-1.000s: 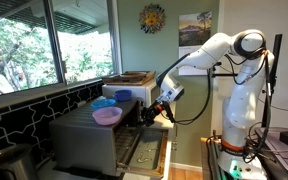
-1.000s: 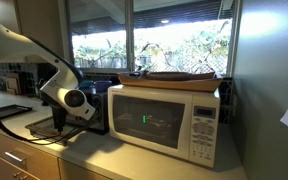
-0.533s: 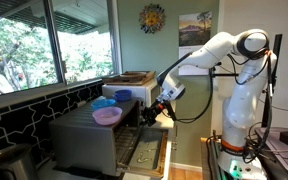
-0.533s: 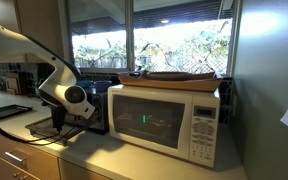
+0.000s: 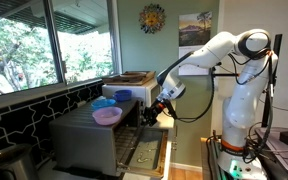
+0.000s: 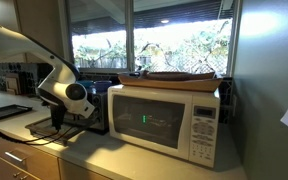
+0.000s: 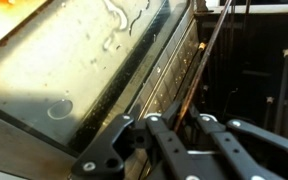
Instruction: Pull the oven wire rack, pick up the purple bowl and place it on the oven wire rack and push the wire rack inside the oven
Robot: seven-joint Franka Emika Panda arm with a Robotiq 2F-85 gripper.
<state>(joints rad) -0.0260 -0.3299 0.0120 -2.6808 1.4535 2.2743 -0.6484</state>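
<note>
The grey oven (image 5: 82, 142) stands on the counter with its drop-down door (image 5: 144, 150) open. The purple bowl (image 5: 107, 116) sits on top of the oven, next to a blue bowl (image 5: 104, 102). My gripper (image 5: 156, 111) is at the mouth of the cavity, above the open door; it also shows in an exterior view (image 6: 57, 121). In the wrist view my gripper (image 7: 180, 122) has its fingers closed on a front wire of the oven wire rack (image 7: 210, 48). The door's glass (image 7: 84, 60) lies beside the rack. The cavity behind is dark.
A white microwave (image 6: 164, 120) stands on the counter next to the oven, with a flat tray (image 6: 179, 76) on top. Windows run behind the counter. The robot's base (image 5: 244, 164) stands beyond the counter's end. A black tiled wall (image 5: 14, 115) lies behind the oven.
My gripper has moved a little outward from the oven's cavity, still closed on the rack's wire. The bowls have not moved.
</note>
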